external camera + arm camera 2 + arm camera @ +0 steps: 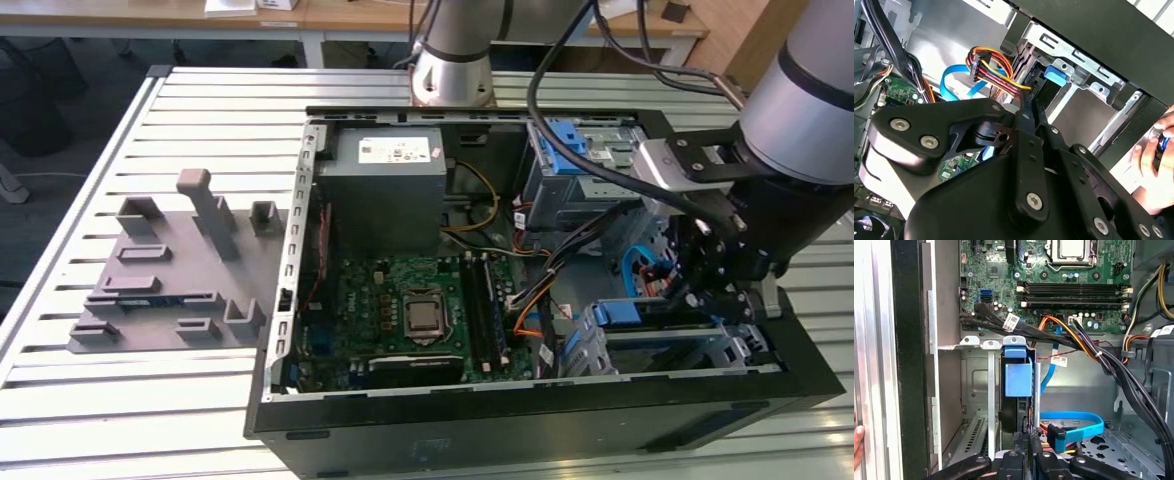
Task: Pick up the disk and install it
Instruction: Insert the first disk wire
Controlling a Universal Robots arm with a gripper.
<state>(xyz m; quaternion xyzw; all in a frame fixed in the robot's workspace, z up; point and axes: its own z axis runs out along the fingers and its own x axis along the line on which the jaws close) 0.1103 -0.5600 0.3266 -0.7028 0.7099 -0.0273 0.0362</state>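
Note:
The disk (1018,380) stands on edge in a slot of the grey drive cage (974,370) at the case's front corner, its bright blue frame end facing the first wrist view. In the exterior view that blue edge (627,313) lies along the top of the cage (727,350), on that view's right. My gripper (1024,435) is down inside the case on the disk's near end, fingers drawn in nearly together. The second wrist view has the black fingers (1026,117) running toward the blue end (1054,76) in the cage (1079,55).
The open computer case (534,420) holds the motherboard (400,300), the power supply (387,190) and cable bundles (1089,347) beside the cage. A blue data cable (1079,425) lies near my fingers. The grey slotted stand (174,270) sits on the exterior view's left. A person's hand (1154,165) rests outside the case.

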